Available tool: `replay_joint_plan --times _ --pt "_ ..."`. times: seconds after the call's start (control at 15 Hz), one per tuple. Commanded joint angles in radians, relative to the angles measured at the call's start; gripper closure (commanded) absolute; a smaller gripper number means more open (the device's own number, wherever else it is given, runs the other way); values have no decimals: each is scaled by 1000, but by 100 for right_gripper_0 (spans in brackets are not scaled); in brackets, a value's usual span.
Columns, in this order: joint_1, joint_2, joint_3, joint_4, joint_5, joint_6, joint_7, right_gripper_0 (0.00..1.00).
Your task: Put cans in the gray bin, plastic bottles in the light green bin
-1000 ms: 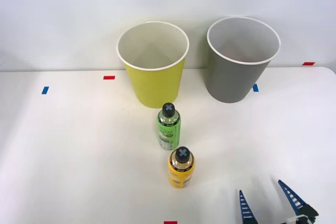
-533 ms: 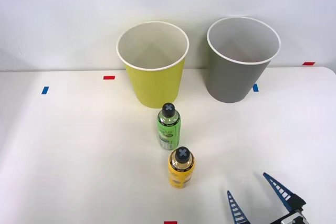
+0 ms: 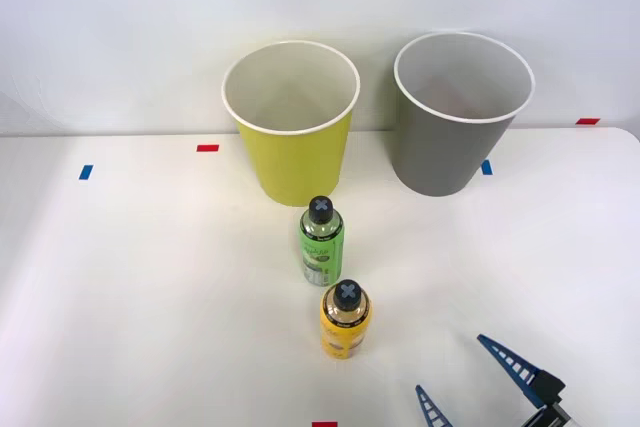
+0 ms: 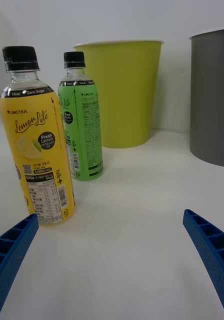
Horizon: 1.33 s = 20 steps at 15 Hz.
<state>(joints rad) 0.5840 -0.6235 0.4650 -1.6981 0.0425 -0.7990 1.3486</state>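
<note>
Spread wide, the right gripper (image 3: 468, 377) hovers at five o'clock above the white table (image 3: 130, 277) in the front view, the yellow bottle (image 3: 345, 320) and green bottle (image 3: 321, 241) upright mid-table, the light green bin (image 3: 291, 127) and gray bin (image 3: 458, 117) at twelve against a white wall (image 3: 120, 27), while the wrist view shows both bottles standing just apart before the bins.

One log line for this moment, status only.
right gripper: open, empty | yellow bottle, green bottle: upright on table | light green bin, gray bin: empty
</note>
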Motion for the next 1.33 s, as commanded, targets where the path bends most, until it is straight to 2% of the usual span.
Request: replay_joint_plan --times 0.07,0.4,0.87,1.33 --pt "-70 -19 84 0 -59 -11 40 0" --pt "-170 -35 205 0 -168 -11 101 0" --pt "-234 -47 274 1 -216 1 156 0" --pt "-357 -4 319 1 -250 116 205 0"
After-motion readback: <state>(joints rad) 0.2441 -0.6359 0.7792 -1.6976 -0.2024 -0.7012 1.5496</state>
